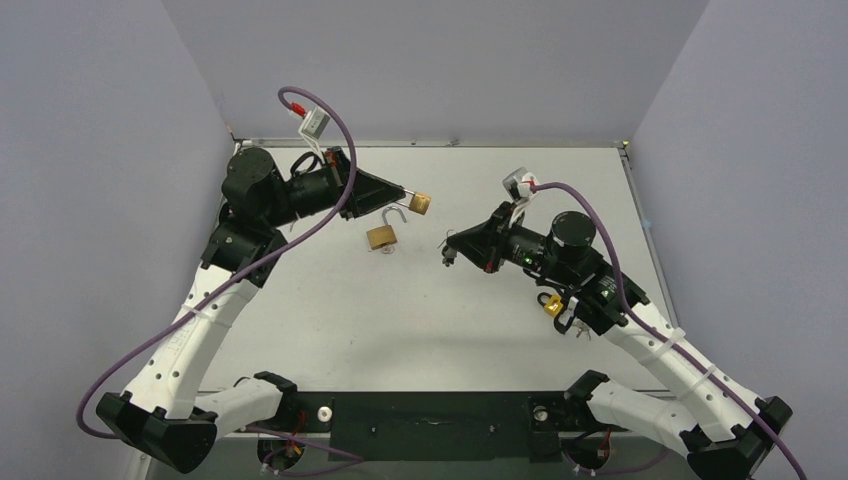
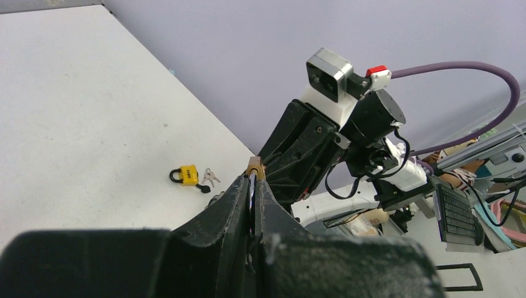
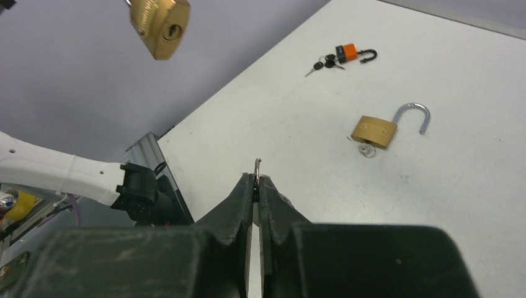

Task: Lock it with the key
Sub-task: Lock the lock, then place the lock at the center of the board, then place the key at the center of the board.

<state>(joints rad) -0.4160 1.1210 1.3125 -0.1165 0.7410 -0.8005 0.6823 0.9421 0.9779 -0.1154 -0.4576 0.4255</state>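
The right gripper (image 3: 256,186) is pinched fully together on a thin metal sliver, which I take to be the key (image 3: 257,164). Only its tip shows past the fingertips. Up and to the left of that tip, well apart from it, hangs the brass padlock (image 3: 160,25), its keyhole face turned toward the key. The left gripper (image 2: 253,183) is clamped tight on that padlock, with the brass body showing beyond its fingertips.

The key is probably light, stiff and slick, so it could twist in the pinch when it meets the keyhole. A hold on its flat head, blade left free, would serve best. The padlock looks dense and hard, and gripping it away from the keyhole keeps the slot clear.

Farther out, ahead and to the right of the key on the table (image 3: 471,186), lies an open padlock (image 3: 375,130). Beyond it is an orange padlock (image 3: 345,53).
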